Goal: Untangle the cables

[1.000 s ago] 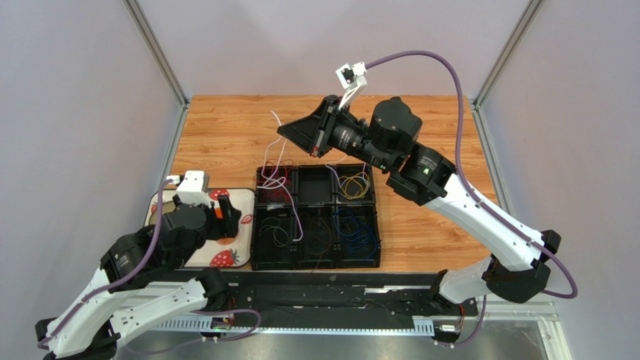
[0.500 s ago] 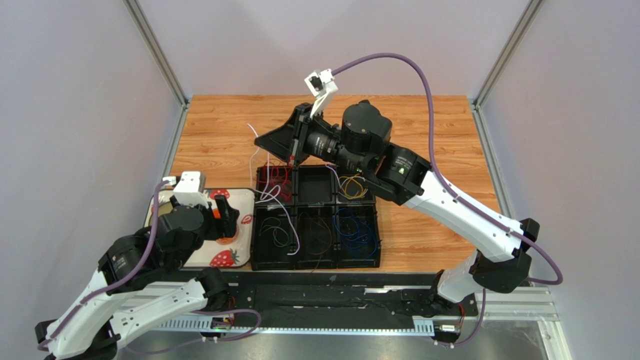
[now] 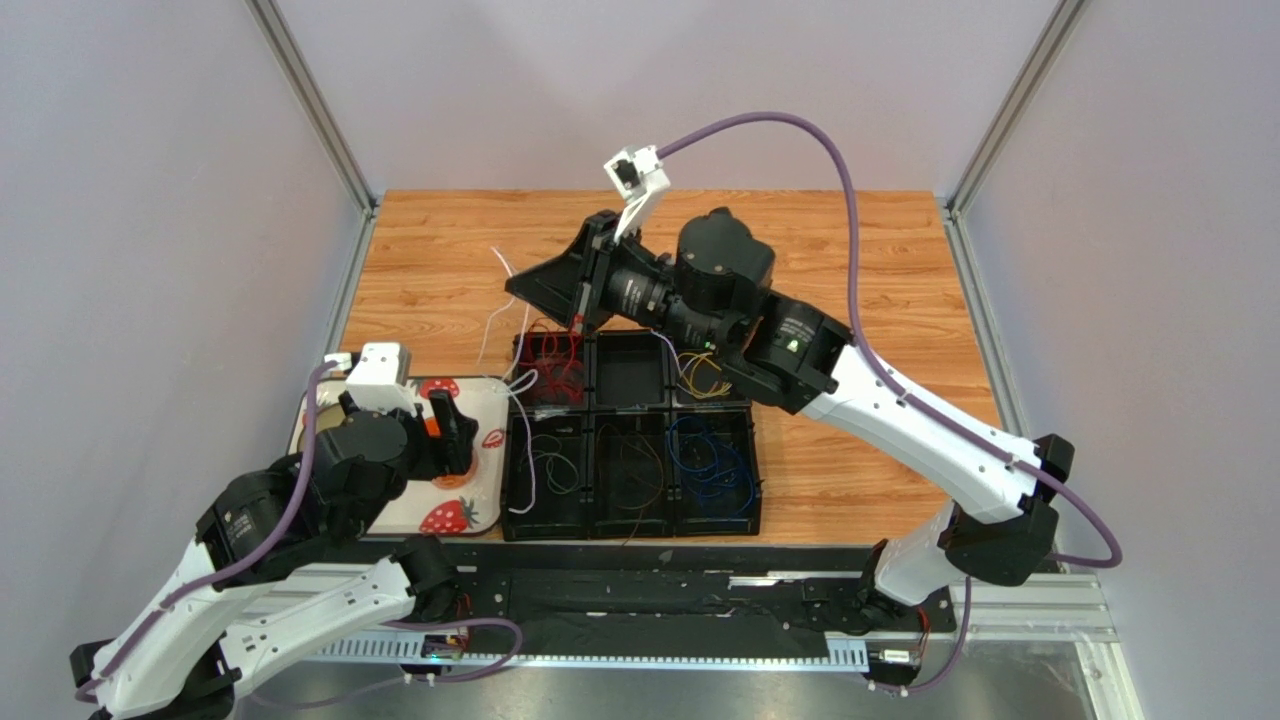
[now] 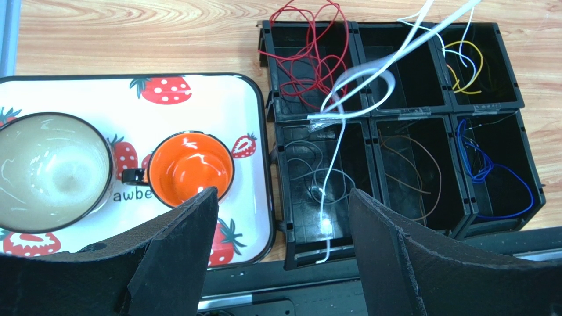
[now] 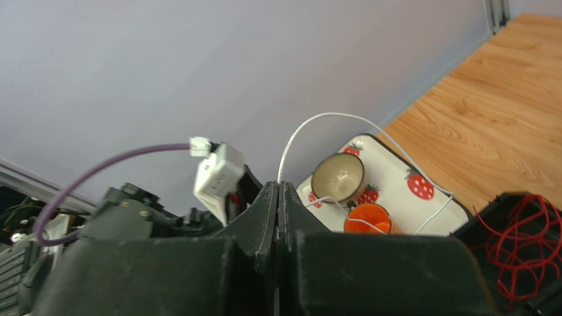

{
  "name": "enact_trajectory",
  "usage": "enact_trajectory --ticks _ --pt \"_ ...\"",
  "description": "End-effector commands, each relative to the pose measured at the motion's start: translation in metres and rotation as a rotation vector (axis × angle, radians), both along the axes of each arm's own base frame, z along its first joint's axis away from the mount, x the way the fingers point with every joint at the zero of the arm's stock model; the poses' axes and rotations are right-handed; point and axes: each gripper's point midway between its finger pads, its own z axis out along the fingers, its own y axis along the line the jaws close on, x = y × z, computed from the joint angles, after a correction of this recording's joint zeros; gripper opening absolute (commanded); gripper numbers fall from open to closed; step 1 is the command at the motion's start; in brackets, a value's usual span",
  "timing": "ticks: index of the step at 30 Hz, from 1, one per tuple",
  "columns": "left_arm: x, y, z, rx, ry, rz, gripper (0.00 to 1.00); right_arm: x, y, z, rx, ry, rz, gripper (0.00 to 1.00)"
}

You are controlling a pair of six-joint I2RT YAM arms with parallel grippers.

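A black six-compartment bin (image 3: 631, 530) holds the cables: red wires (image 4: 310, 46), yellow ones (image 4: 469, 66), blue ones (image 4: 485, 168), brown ones (image 4: 412, 168) and thin grey ones (image 4: 316, 178). My right gripper (image 3: 514, 282) hovers above the bin's back left corner, shut on a white cable (image 5: 330, 116). That cable arcs out of its tips (image 5: 278, 186), and white strands (image 4: 369, 69) trail from it down across the bin. My left gripper (image 4: 282, 192) is open and empty, held high by the tray's right side.
A white strawberry-print tray (image 4: 198, 92) lies left of the bin with a beige bowl (image 4: 49, 171) and an orange cup (image 4: 190, 168) on it. Wooden tabletop (image 3: 842, 255) lies behind and right of the bin. Grey walls close in both sides.
My right gripper has moved left and slightly down with the white cable, from above the bin's back left compartment to its back left corner. The left arm has not moved.
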Motion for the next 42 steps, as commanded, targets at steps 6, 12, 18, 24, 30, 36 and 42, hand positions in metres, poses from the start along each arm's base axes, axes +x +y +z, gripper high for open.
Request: enact_trajectory --ticks 6,12,18,24,30,36,42 --pt "0.000 0.004 0.000 -0.009 -0.004 0.022 0.81 0.009 0.013 -0.083 -0.092 0.123 -0.029 0.00" --pt "0.000 0.004 -0.001 -0.006 -0.002 0.022 0.81 0.007 0.015 -0.111 -0.120 0.171 -0.021 0.00" --pt "0.000 0.004 -0.001 -0.005 -0.002 0.021 0.81 0.000 0.017 -0.141 -0.147 0.229 0.002 0.00" --pt "0.000 0.003 -0.001 -0.004 0.000 0.022 0.80 -0.005 0.011 -0.167 -0.183 0.267 0.000 0.00" --pt "0.000 0.003 -0.002 -0.002 0.002 0.021 0.80 -0.018 0.006 -0.204 -0.232 0.329 0.014 0.00" --pt "0.001 0.003 -0.003 0.005 0.006 0.024 0.81 -0.039 0.000 -0.228 -0.293 0.346 0.037 0.00" --pt "0.001 0.002 -0.003 0.010 0.010 0.022 0.80 -0.048 -0.039 -0.244 -0.426 0.264 0.016 0.00"
